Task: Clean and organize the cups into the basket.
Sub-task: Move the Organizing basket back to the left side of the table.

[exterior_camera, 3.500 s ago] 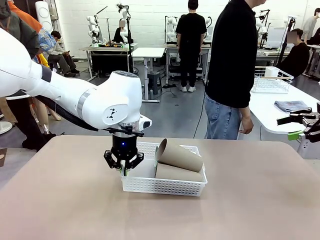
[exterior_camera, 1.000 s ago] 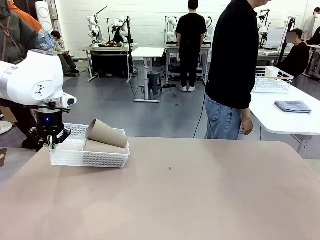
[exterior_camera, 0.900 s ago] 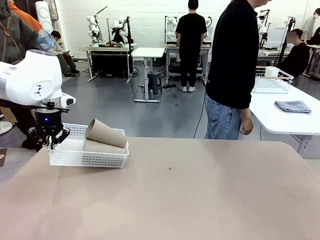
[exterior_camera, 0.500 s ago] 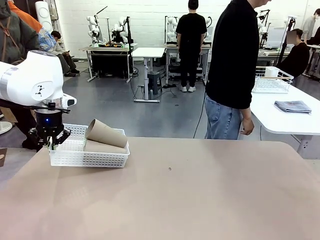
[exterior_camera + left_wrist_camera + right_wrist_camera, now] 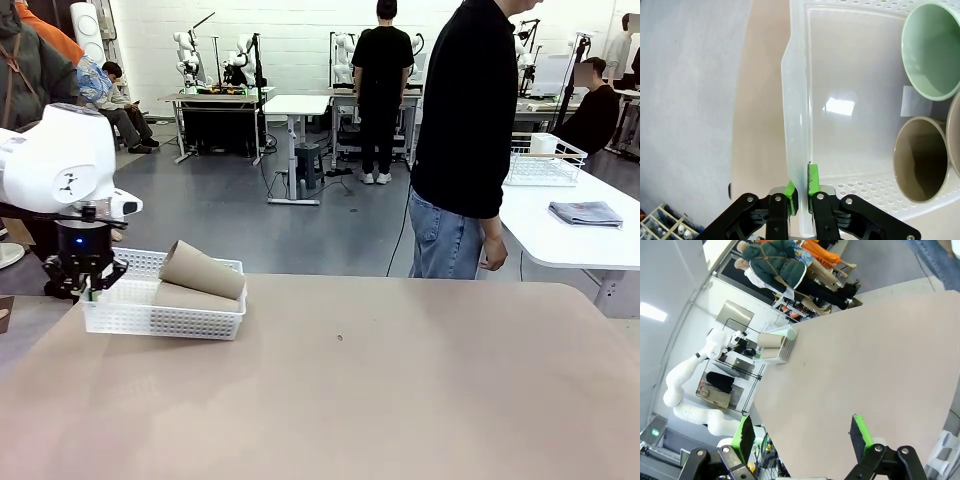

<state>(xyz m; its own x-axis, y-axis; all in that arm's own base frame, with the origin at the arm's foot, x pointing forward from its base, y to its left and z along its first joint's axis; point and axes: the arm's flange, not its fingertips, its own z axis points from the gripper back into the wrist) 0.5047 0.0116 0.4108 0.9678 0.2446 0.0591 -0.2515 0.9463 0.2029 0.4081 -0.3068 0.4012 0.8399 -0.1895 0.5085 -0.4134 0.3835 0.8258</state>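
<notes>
Gripping the basket (image 5: 160, 312) by its end wall, your left gripper (image 5: 84, 285) is pinched tight on the rim at the table's (image 5: 400, 380) far left corner. The cups (image 5: 200, 270) lie inside, long axes running away from the gripper. Your right gripper (image 5: 802, 432) hangs wide apart, holding nothing, well off.

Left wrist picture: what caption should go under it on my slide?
Left gripper shut on the white basket rim, with mint cup and tan cup lying inside.
</notes>
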